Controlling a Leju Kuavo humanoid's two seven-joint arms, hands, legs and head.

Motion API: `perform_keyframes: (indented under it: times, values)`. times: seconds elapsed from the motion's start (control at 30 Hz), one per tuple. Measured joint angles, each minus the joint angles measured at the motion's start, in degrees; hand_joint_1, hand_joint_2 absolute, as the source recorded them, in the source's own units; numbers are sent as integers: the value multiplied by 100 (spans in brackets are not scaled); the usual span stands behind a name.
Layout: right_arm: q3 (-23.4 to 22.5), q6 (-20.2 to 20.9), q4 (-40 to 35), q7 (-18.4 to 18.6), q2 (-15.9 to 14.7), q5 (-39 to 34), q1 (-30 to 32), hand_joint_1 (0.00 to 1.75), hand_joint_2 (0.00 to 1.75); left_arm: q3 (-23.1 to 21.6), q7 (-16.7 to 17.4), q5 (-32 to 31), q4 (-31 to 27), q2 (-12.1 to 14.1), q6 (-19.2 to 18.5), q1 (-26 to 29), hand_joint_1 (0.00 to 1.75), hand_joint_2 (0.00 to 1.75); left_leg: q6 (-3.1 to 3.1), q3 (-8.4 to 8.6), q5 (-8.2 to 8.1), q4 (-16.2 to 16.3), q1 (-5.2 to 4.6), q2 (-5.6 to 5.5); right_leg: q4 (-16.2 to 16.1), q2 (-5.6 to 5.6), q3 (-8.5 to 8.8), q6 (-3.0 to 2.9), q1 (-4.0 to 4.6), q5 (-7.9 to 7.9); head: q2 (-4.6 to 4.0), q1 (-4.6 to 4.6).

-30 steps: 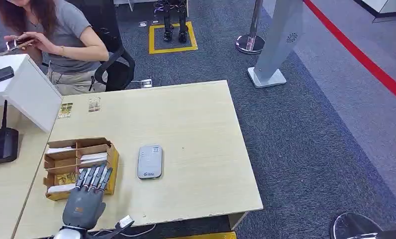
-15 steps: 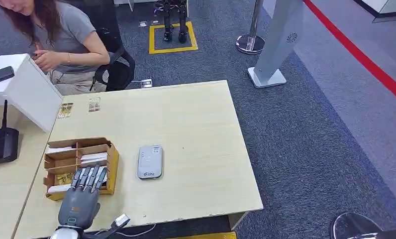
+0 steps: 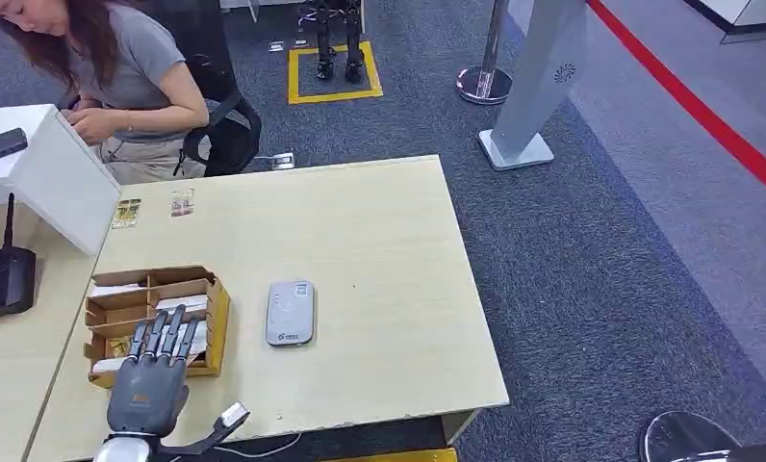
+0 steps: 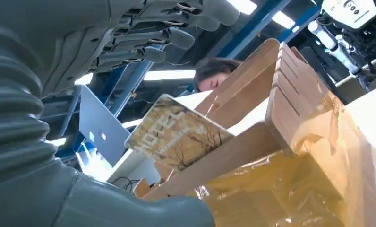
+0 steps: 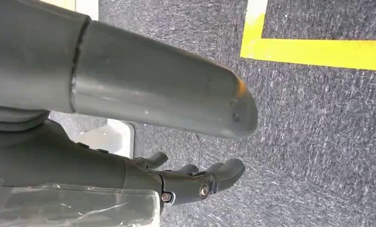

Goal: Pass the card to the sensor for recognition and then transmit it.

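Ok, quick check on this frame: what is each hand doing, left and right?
Left hand: open, fingers spread above the brown cardboard card box, holding nothing.
Right hand: open, hanging over grey carpet, holding nothing.

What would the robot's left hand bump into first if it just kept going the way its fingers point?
Most likely the cardboard box of cards. The left hand has its fingers spread over the near compartments, pointing across the box. How high it hovers is unclear; the patterned card sits just beneath the fingers.
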Motion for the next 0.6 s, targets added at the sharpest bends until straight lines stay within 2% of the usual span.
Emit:
perform_keyframes:
  times: [0.13,0.6]
  values:
    - [0,-2,0,2,0,-2,1,0,0,-68,94,-2,-72,42,-44,-3,0,175,0,0,0,0,0,0,0,0,0,0,0,0,0,0]
    - [-7,-4,0,4,0,-20,1,0,0,-129,48,-2,-173,40,-109,9,0,175,0,0,0,0,0,0,0,0,0,0,0,0,0,0]
